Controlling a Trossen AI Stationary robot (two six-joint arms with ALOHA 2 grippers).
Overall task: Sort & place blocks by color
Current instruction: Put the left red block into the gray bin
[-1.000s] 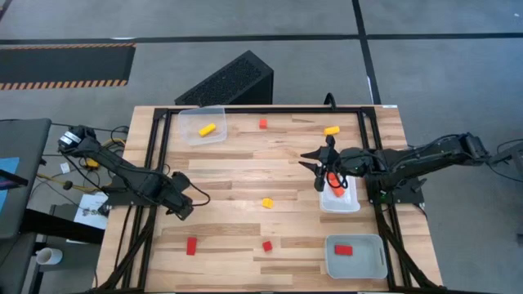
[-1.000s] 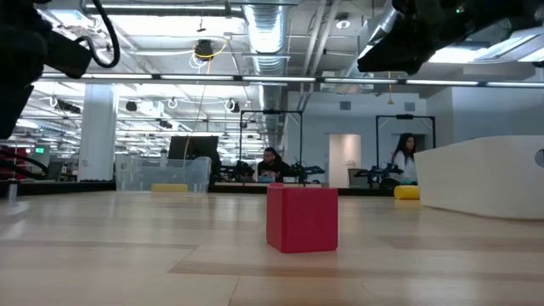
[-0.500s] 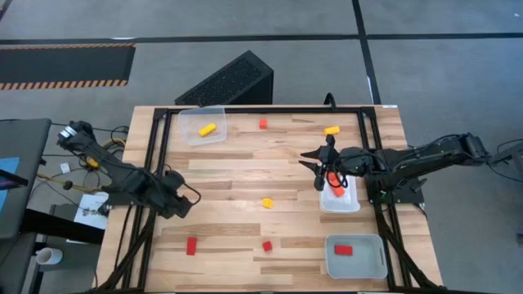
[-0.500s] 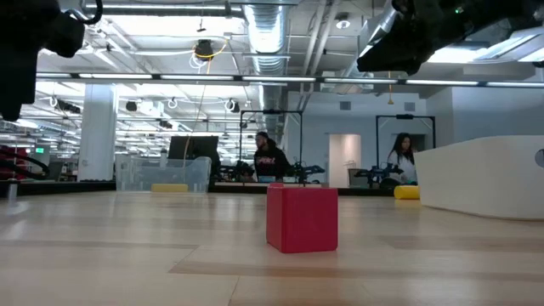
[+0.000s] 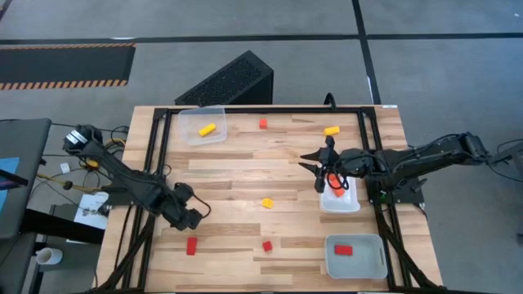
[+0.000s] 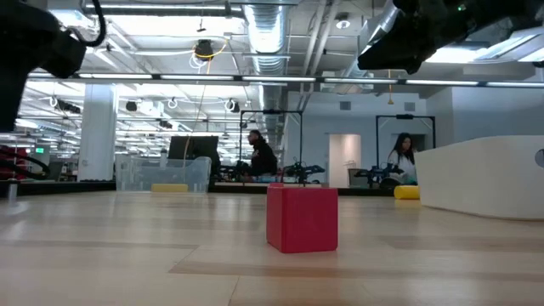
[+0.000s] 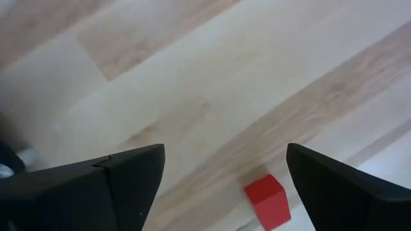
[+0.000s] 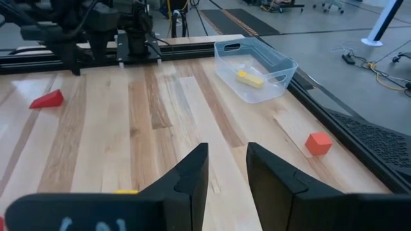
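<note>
Sorting looks partly done: one yellow block (image 5: 207, 129) lies in the clear tray (image 5: 202, 125) at the far left corner, an orange block (image 5: 337, 189) sits in the white tray (image 5: 339, 201) by the right gripper (image 5: 319, 169), and a red block (image 5: 343, 250) rests in the grey tray (image 5: 355, 256) at the near right. Left loose on the surface (image 5: 245, 171) are a red bar (image 5: 191, 246), a small red cube (image 5: 267, 246), a yellow piece (image 5: 267, 202) in the middle, a red cube (image 5: 262, 123) and a yellow block (image 5: 331, 130) along the far edge. The left gripper (image 5: 194, 217) hovers just beside the red bar, its fingers (image 7: 128, 183) spread wide apart; the right one's fingers (image 8: 192, 176) stand slightly apart, holding nothing. The surface is pale wood planks in a black frame; beyond it an open workshop with two people at benches (image 6: 259, 157)
</note>
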